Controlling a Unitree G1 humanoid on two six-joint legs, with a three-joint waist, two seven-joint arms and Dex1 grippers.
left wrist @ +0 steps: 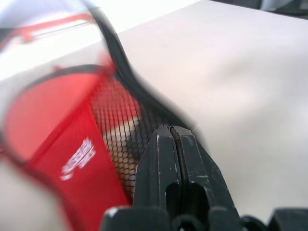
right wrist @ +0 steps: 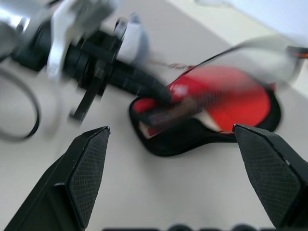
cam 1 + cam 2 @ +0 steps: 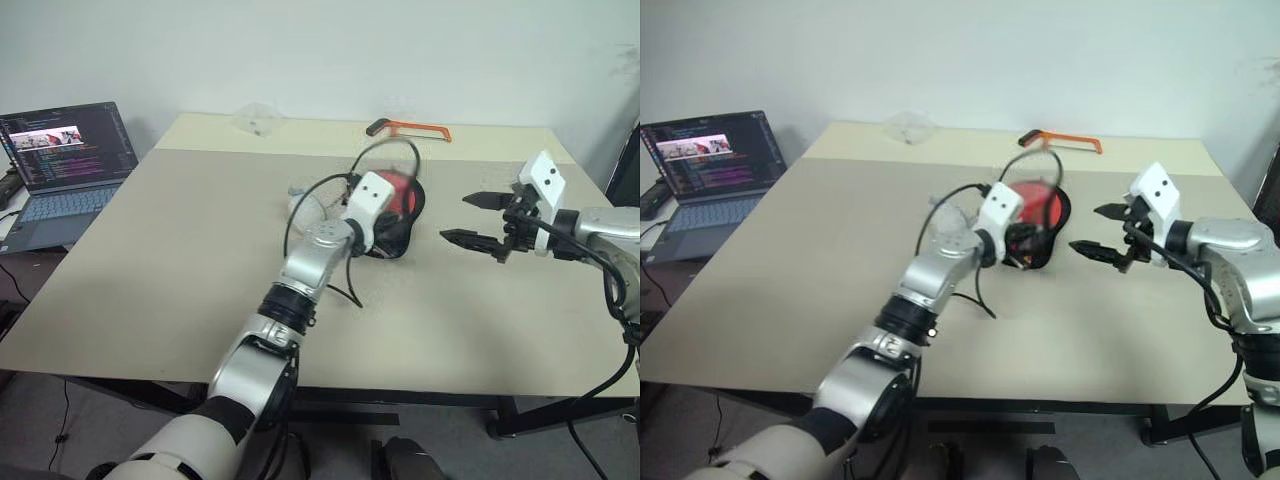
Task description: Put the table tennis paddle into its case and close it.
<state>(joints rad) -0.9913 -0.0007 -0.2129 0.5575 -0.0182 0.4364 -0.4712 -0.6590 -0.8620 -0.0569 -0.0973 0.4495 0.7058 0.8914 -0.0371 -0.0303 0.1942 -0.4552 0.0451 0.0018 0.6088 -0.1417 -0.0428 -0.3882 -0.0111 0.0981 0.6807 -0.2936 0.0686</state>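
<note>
Red case (image 1: 57, 144) bears white lettering, seemingly unreadable.

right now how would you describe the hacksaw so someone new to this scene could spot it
Start at the big beige table and look to its far edge, by the white wall. The orange-framed hacksaw lies flat there, beyond the open red and black paddle-shaped fabric case in the middle. It is the one thin, angular orange thing, unlike the clear crumpled plastic piece lying further along that edge.

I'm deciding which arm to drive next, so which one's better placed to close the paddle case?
Probably left: the left gripper is shut right at the case flap over the paddle. The right gripper hangs open, apart.
</note>
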